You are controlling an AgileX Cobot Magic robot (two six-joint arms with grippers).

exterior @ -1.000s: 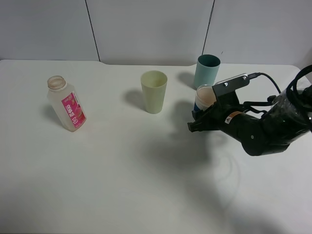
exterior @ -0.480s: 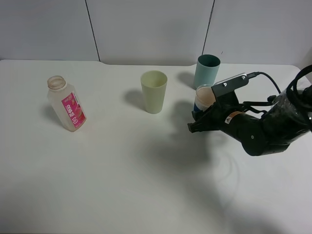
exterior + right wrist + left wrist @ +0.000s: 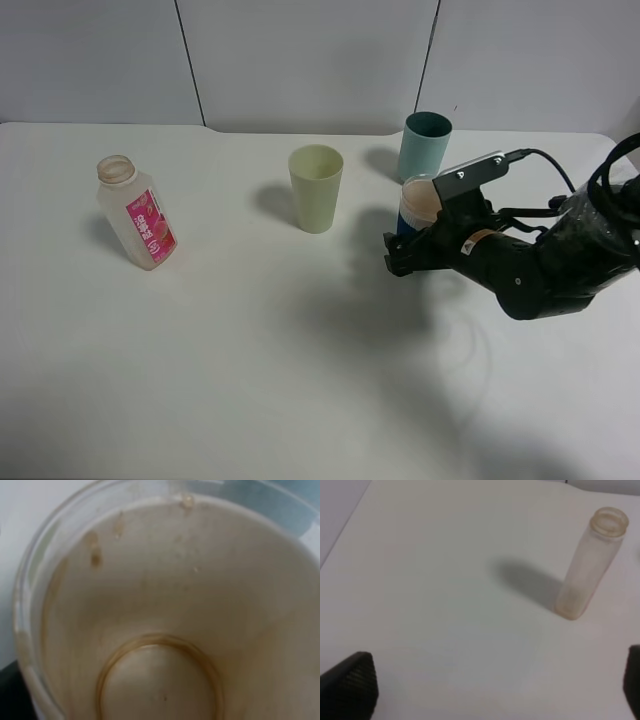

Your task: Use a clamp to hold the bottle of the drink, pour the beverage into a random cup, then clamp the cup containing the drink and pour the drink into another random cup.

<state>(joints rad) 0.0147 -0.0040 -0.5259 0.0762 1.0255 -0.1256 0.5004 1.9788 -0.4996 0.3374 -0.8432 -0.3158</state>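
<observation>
The blue-banded whitish cup (image 3: 419,200) stands on the table just in front of the teal cup (image 3: 425,146). My right gripper (image 3: 405,250) reaches in from the right, its black fingers spread on either side of the banded cup. The right wrist view looks straight down into that cup (image 3: 170,630). Of the beverage, only a brown film and a ring (image 3: 160,650) at the bottom show. The bottle (image 3: 136,214) with the pink label stands far left, looking empty. The left wrist view shows the bottle (image 3: 590,565) ahead of my wide-open left gripper (image 3: 490,687).
A pale yellow-green cup (image 3: 316,188) stands upright mid-table, between the bottle and the teal cup. The white table (image 3: 250,350) runs to a pale wall behind. A black cable (image 3: 555,165) loops off the right arm.
My right gripper's fingers have spread apart around the blue-banded cup, which now stands a little more upright. The bottle, the other cups and the left gripper have not moved.
</observation>
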